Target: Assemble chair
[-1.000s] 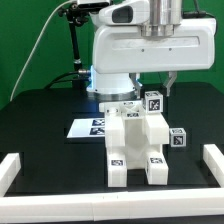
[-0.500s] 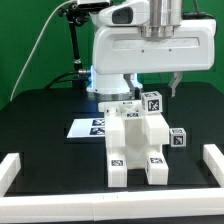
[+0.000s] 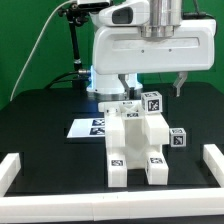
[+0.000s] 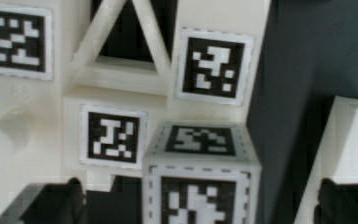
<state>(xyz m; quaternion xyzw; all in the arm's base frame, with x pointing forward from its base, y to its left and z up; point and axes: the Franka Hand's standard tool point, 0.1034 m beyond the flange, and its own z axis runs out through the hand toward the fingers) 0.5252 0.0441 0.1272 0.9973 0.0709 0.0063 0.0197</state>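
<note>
Starting closest: white border rail (image 3: 213, 160) edging the black table (image 3: 40, 135). Just behind it, mid-table, the chair (image 3: 132, 150), chunky white blocks joined and standing upright, square tags on front faces and top. On its flank toward the exterior view's right, a small tagged cube (image 3: 178, 140); joined or only touching, hard to say. Farther back, toward the exterior view's left, the marker board (image 3: 88, 127) lying flat. Above the top tagged block (image 3: 153, 102), the gripper (image 3: 153, 88), jaws spread wide, clamped on nothing. Wrist view filled with tagged white blocks.
</note>
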